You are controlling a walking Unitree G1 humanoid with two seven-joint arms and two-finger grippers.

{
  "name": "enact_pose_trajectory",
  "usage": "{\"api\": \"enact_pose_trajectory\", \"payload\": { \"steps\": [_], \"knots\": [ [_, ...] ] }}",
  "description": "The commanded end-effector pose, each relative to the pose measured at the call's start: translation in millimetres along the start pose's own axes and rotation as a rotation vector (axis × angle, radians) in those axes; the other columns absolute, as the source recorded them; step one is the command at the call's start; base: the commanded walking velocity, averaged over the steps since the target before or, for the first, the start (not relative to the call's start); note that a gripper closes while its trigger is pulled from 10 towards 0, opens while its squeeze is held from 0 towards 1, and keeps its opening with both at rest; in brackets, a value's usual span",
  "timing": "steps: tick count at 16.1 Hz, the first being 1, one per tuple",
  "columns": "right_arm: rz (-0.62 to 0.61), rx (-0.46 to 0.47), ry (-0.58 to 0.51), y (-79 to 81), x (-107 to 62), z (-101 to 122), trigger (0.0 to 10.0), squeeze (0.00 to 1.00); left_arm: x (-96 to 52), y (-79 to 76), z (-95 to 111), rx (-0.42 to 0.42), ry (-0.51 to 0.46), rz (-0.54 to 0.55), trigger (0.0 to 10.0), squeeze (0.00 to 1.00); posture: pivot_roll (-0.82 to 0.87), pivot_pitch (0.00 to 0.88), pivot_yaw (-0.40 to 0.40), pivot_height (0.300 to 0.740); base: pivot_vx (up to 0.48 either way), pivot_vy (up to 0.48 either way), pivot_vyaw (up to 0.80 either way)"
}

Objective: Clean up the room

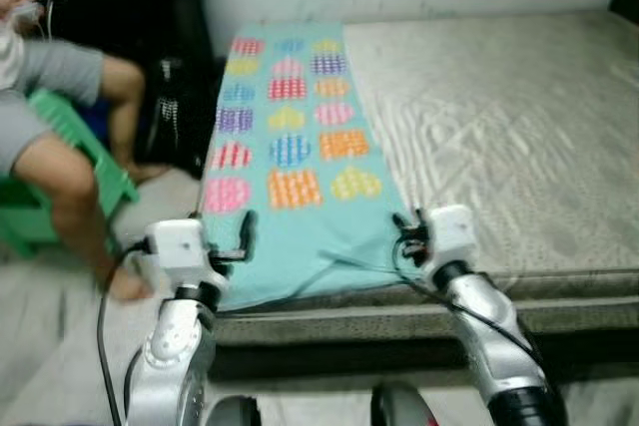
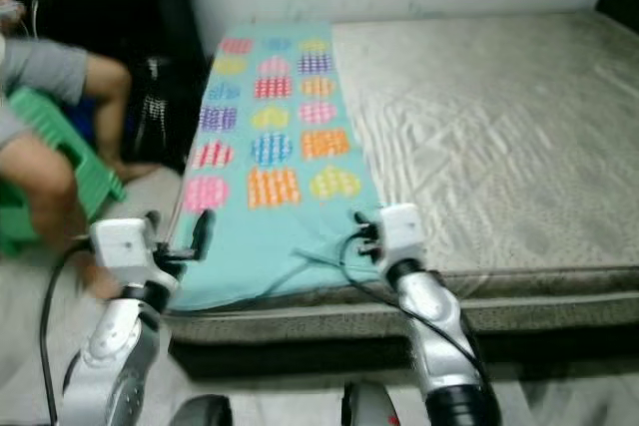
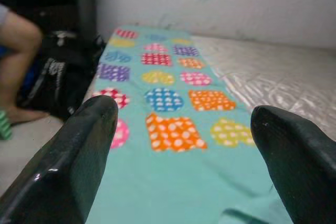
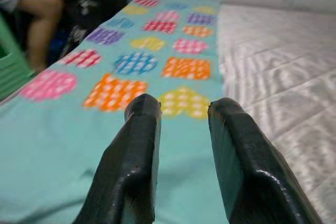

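— Blanket (image 1: 290, 147) with coloured hearts lies flat along the bed's (image 1: 499, 137) left side, stretching ahead of both pincers.

— Their state?

— The left pincer (image 1: 243, 238) is spread wide over the near hem; the right pincer (image 4: 181, 129) is slightly parted, holding nothing. Each should likely close on a near corner, level, before folding. A seated person (image 1: 60, 137) is beyond the left one.

Seated person (image 1: 60, 137) blurred, cropped at edge
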State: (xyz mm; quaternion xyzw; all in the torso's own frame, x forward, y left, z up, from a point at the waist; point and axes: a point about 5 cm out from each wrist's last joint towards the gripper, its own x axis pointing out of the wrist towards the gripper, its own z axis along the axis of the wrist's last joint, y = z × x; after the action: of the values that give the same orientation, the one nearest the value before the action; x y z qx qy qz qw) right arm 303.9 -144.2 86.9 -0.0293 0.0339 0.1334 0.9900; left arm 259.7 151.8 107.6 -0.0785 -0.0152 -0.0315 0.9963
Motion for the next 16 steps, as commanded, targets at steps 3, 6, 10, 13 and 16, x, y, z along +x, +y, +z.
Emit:
{"api": "enact_pose_trajectory", "payload": {
  "steps": [3, 6, 10, 13, 16],
  "knots": [
    [0.049, 0.004, -0.03, 14.2, 7.2, 8.4, 10.0, 0.0, -2.7, 18.8, 2.0, 0.026, 0.02, 0.093, 10.0, 0.0, -0.13, 0.0, 0.048, 0.618, 0.104, 0.0, 0.0],
    [0.039, -0.003, -0.025, 8.8, 6.6, 8.1, 10.0, 0.0, -2.5, 18.8, 3.0, 0.028, 0.023, 0.087, 10.0, 0.0, -0.13, 0.0, 0.048, 0.618, 0.0, 0.0, 0.0],
    [0.058, -0.003, -0.025, 9.3, 4.8, 8.7, 10.0, 0.0, 1.0, 18.1, 4.9, 0.018, 0.026, 0.094, 10.0, 0.0, -0.13, 0.0, 0.042, 0.578, 0.0, 0.0, 0.0],
    [0.074, -0.002, -0.005, 8.0, 1.9, 6.6, 10.0, 0.0, 1.2, 18.5, 6.8, 0.015, 0.023, 0.104, 10.0, 0.0, -0.13, 0.018, 0.038, 0.538, 0.0, 0.0, 0.0],
    [0.121, -0.002, 0.012, 8.7, 3.0, 6.4, 10.0, 0.0, 0.6, 18.3, 8.6, 0.009, 0.015, 0.092, 10.0, 0.0, -0.13, 0.031, 0.035, 0.533, 0.0, 0.0, 0.0]
  ]
}}
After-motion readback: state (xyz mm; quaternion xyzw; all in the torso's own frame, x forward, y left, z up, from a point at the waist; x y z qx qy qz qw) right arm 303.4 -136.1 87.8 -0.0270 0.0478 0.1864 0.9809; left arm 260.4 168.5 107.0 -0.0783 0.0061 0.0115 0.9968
